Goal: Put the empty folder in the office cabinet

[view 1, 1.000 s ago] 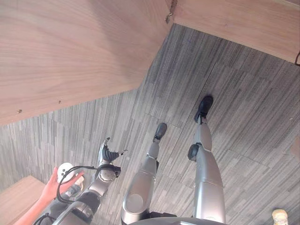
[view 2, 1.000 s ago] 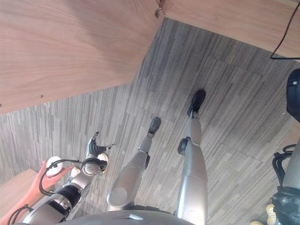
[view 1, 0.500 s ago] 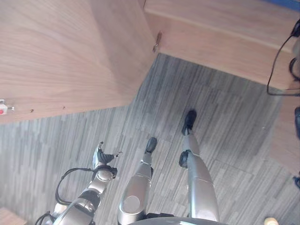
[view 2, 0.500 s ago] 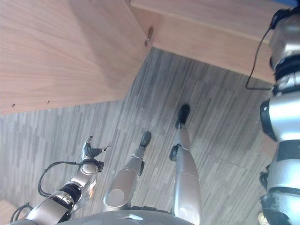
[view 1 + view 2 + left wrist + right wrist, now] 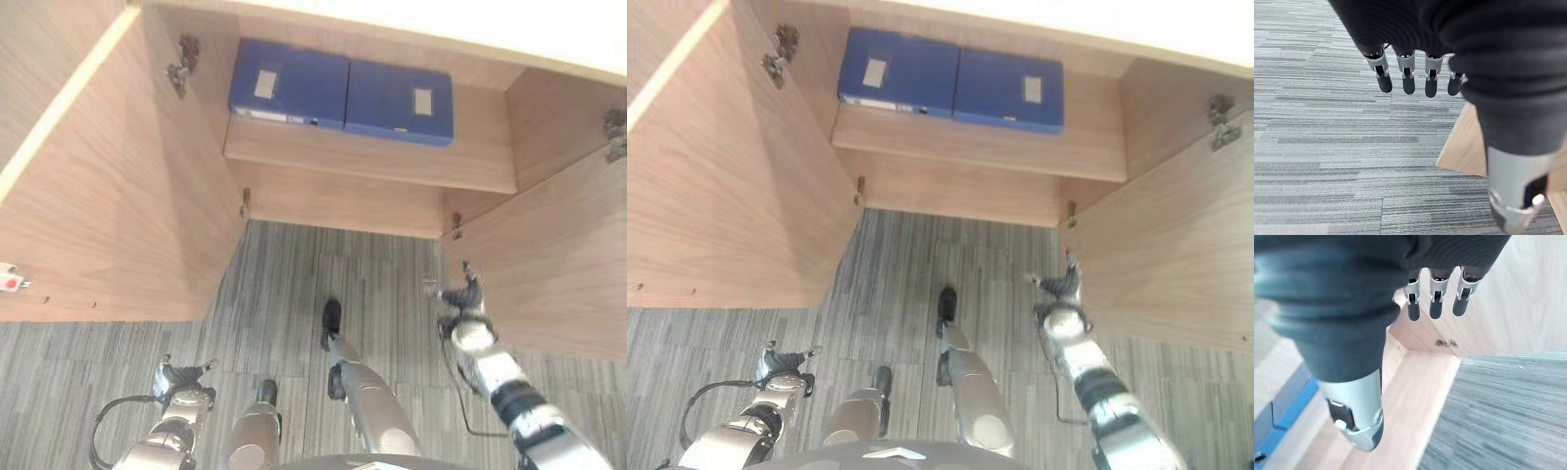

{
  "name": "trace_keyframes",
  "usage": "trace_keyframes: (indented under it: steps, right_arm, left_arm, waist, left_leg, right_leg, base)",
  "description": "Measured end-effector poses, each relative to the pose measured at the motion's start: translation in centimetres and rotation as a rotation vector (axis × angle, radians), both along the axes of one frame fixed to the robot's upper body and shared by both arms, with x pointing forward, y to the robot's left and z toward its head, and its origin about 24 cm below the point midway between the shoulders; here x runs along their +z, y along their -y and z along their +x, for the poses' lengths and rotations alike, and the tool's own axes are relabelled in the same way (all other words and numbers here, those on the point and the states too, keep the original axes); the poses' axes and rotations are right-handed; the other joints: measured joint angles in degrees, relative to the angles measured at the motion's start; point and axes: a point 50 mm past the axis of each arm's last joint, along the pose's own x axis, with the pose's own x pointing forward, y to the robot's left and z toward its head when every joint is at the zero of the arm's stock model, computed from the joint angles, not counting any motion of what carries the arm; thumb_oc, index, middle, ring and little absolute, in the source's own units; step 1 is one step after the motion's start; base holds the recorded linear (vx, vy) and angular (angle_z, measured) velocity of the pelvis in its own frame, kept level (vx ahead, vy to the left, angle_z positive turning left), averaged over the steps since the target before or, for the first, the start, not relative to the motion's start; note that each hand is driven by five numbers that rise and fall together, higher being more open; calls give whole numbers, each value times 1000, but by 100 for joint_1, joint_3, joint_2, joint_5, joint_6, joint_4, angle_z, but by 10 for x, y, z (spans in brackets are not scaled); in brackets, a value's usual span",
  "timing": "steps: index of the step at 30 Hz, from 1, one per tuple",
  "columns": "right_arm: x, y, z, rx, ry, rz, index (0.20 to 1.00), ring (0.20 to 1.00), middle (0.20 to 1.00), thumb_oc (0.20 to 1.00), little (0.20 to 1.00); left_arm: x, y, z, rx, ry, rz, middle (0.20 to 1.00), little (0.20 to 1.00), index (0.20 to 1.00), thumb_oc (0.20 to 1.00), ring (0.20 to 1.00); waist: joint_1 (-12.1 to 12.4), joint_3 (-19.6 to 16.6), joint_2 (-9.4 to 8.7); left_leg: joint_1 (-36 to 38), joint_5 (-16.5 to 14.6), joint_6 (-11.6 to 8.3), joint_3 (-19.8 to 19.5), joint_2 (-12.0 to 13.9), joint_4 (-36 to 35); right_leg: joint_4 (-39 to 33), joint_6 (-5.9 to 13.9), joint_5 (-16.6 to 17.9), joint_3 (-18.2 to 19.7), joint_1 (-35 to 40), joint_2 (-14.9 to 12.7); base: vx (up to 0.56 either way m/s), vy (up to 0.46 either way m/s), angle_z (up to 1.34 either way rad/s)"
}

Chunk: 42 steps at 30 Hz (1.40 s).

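Two blue folders (image 5: 289,83) (image 5: 400,102) lie side by side on the upper shelf (image 5: 372,162) of the open wooden cabinet. An edge of one blue folder (image 5: 1283,406) also appears in the right wrist view. My right hand (image 5: 460,299) is raised in front of the cabinet's lower compartment, near the right door. Its fingers (image 5: 1436,303) are straight and hold nothing. My left hand (image 5: 181,377) hangs low over the grey carpet, its fingers (image 5: 1408,81) straight and empty. Neither hand holds a folder.
The cabinet's left door (image 5: 127,215) and right door (image 5: 549,264) stand swung open on either side. A small white and red tag (image 5: 8,281) sits on the left door. A wooden corner (image 5: 1464,147) lies by my left hand. Grey carpet (image 5: 284,284) covers the floor.
The whole picture has shifted, so the camera moved and the open cabinet with its folders came into view. My right hand now shows, raised. The person's hand no longer shows.
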Motion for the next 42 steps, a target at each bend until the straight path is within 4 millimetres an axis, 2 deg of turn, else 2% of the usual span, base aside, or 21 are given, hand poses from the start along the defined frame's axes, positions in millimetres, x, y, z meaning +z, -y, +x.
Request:
trace_keyframes:
  steps: [3,4,10,11,13,16,20,21,23,26,28,29,31,33,34,35,36,37,38,40,42]
  right_arm:
    - [-18,-1,-22,70,-98,-29,1000,1000,1000,1000,1000]
    - [-18,1,-22,93,-108,-45,1000,1000,1000,1000,1000]
    - [-15,-7,-10,322,-134,-181,1000,1000,1000,1000,1000]
    - [-2,-12,2,497,-126,-278,1000,1000,1000,1000,1000]
    - [44,-7,29,716,-20,-439,1000,1000,1000,1000,1000]
    - [110,32,60,742,81,-637,1000,1000,1000,1000,1000]
    - [183,95,70,538,182,-807,1000,1000,1000,1000,1000]
    - [200,108,68,502,204,-852,1000,1000,1000,1000,1000]
    - [255,147,51,239,395,-882,1000,1000,1000,1000,1000]
    - [306,179,30,-97,648,-884,1000,1000,1000,1000,1000]
    - [316,185,28,-172,692,-886,1000,1000,1000,1000,1000]
    - [337,190,24,-294,767,-907,1000,1000,1000,1000,1000]
    - [345,196,21,-415,827,-915,1000,1000,1000,1000,1000]
    - [343,227,14,-642,770,-900,1000,1000,1000,1000,1000]
    - [340,236,10,-707,740,-887,1000,1000,1000,1000,1000]
    - [331,250,7,-808,690,-840,1000,1000,1000,1000,1000]
    - [325,260,3,-879,661,-777,1000,1000,1000,1000,1000]
    - [319,270,-2,-951,626,-708,1000,1000,1000,1000,1000]
    - [308,286,-13,-1079,573,-562,1000,1000,1000,1000,1000]
    - [297,295,-22,-1155,501,-481,1000,1000,1000,1000,1000]
    - [287,301,-30,-1186,458,-428,1000,1000,1000,1000,1000]
  left_arm:
    - [-9,-4,-23,6,-70,3,1000,1000,1000,1000,1000]
    - [-10,-5,-27,-5,-83,8,1000,1000,1000,1000,1000]
    - [-19,-10,-59,-20,-180,13,1000,1000,1000,1000,1000]
    - [-19,-15,-63,-26,-194,11,1000,1000,1000,1000,1000]
    - [-14,-33,-68,-56,-209,50,1000,1000,1000,1000,1000]
    - [-13,-42,-78,-75,-247,60,1000,1000,1000,1000,1000]
    - [-21,-31,-95,-80,-298,7,1000,1000,1000,1000,1000]
    - [-22,-30,-94,-83,-297,-1,1000,1000,1000,1000,1000]
    - [-22,-26,-88,-85,-284,-11,1000,1000,1000,1000,1000]
    - [-25,-21,-91,-75,-299,-23,1000,1000,1000,1000,1000]
    - [-25,-19,-90,-75,-298,-24,1000,1000,1000,1000,1000]
    - [-26,-15,-84,-78,-295,-27,1000,1000,1000,1000,1000]
    - [-26,-13,-81,-79,-313,-16,1000,1000,1000,1000,1000]
    - [-27,-8,-77,-110,-319,-7,1000,1000,1000,1000,1000]
    - [-26,-9,-77,-109,-315,-5,1000,1000,1000,1000,1000]
    - [-27,-9,-78,-124,-325,5,1000,1000,1000,1000,1000]
    - [-27,-6,-76,-131,-321,2,1000,1000,1000,1000,1000]
    - [-27,-5,-73,-132,-313,1,1000,1000,1000,1000,1000]
    - [-25,-7,-70,-126,-304,8,1000,1000,1000,1000,1000]
    - [-22,-16,-69,-116,-310,35,1000,1000,1000,1000,1000]
    - [-19,-26,-70,-107,-320,59,1000,1000,1000,1000,1000]
  waist:
    - [-24,-436,106]
    - [-22,-556,152]
    - [20,-936,222]
    - [34,-951,229]
    - [58,-968,223]
    - [146,-1030,307]
    - [110,-1254,429]
    - [77,-1259,443]
    - [-74,-1328,541]
    - [-332,-1414,698]
    - [-329,-1419,716]
    - [-327,-1368,787]
    - [-435,-1343,721]
    - [-293,-1264,709]
    - [-303,-1217,679]
    - [-315,-1132,578]
    - [-231,-1080,683]
    - [-194,-1020,777]
    - [-137,-911,877]
    - [16,-762,909]
    - [71,-745,828]
  left_leg:
    - [188,0,82,31,14,-103]
    - [266,79,129,50,8,-221]
    - [760,257,200,147,-28,-637]
    - [911,328,217,158,-42,-774]
    - [1184,426,204,207,-57,-983]
    - [1542,525,205,315,-48,-1245]
    - [1820,609,264,445,-20,-1636]
    - [1903,627,276,487,-20,-1661]
    - [2010,644,304,479,-23,-1708]
    - [2164,611,353,519,-115,-1714]
    - [2206,598,376,530,-176,-1739]
    - [2282,596,388,676,-258,-1770]
    - [2267,533,493,779,-495,-1666]
    - [2292,605,591,993,-578,-1673]
    - [2296,634,608,994,-590,-1666]
    - [2143,662,639,1118,-623,-1475]
    - [2069,702,709,1178,-488,-1434]
    - [2049,775,759,1237,-374,-1536]
    - [2042,1003,785,1285,-197,-1782]
    - [1943,1140,728,1358,-38,-1833]
    - [1891,1211,639,1236,78,-1836]
  right_leg:
    - [2,71,-144,-6,125,7]
    - [2,231,-303,-10,158,-16]
    - [-53,244,-323,-33,440,-70]
    - [-74,244,-323,-83,540,-104]
    - [-115,245,-323,-97,679,-103]
    - [-146,245,-322,-70,845,-68]
    - [-141,246,-320,53,932,1]
    - [-129,259,-310,56,967,3]
    - [-85,258,-309,70,1034,-7]
    - [-50,257,-117,140,1117,-68]
    - [-46,227,21,159,1116,-109]
    - [-49,197,52,209,1117,-149]
    - [-124,228,356,144,1129,-337]
    - [-132,263,126,-6,1092,-434]
    - [-109,387,26,-52,1100,-479]
    - [-169,637,-374,-164,1123,-540]
    - [-138,995,-620,-238,1084,-486]
    - [61,925,-557,-174,969,-433]
    - [606,851,-475,190,807,-485]
    - [1529,811,-661,407,750,-755]
    - [1447,1088,-821,563,1388,-1127]
  base:
    - [28,27,-12]
    - [37,27,-9]
    - [5,-19,-9]
    - [0,0,0]
    - [-4,-11,-8]
    - [-9,19,-21]
    - [-21,31,-20]
    - [-57,67,-16]
    - [-65,60,-1]
    - [-138,82,-8]
    - [-83,42,-27]
    - [-153,76,-38]
    - [-157,70,-47]
    - [-172,13,-42]
    - [-273,-19,-15]
    - [-214,-29,-16]
    - [-213,-30,-21]
    - [-200,-59,-23]
    - [-143,-82,-23]
    - [-113,-110,-22]
    - [-25,-93,16]
